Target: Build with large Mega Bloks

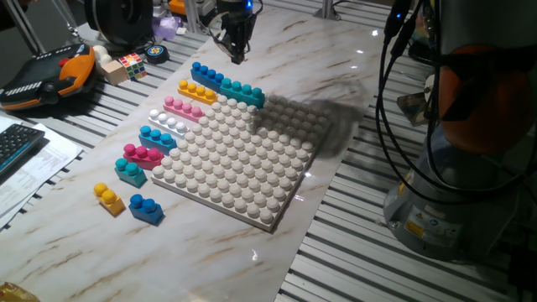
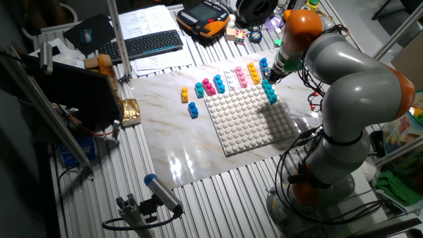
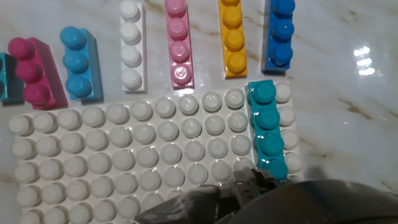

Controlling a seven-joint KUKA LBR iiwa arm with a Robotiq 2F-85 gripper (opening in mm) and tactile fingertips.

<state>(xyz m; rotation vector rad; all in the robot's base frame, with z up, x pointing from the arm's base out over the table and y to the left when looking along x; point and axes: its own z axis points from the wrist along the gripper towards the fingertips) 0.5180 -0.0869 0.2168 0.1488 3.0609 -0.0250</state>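
Note:
A white studded baseplate (image 1: 235, 159) lies mid-table. A teal four-stud brick (image 1: 239, 91) sits on its far edge, and also shows in the hand view (image 3: 267, 130). Beside the plate lie blue (image 1: 204, 72), yellow (image 1: 197, 91), pink (image 1: 180, 107), white (image 1: 168, 122), light blue (image 1: 157, 137), magenta (image 1: 141, 155) and small teal (image 1: 130, 170) bricks. A yellow two-stud brick (image 1: 108, 198) and a blue one (image 1: 145, 207) lie nearer the front. My gripper (image 1: 237, 57) hangs above the teal brick's end, fingers drawn together, holding nothing.
A small puzzle cube (image 1: 132, 65), an orange-and-black pendant (image 1: 50, 75) and a keyboard (image 2: 149, 43) lie beyond the marble top. The robot's base and cables (image 1: 453, 168) stand to the right. Slotted metal rails surround the top.

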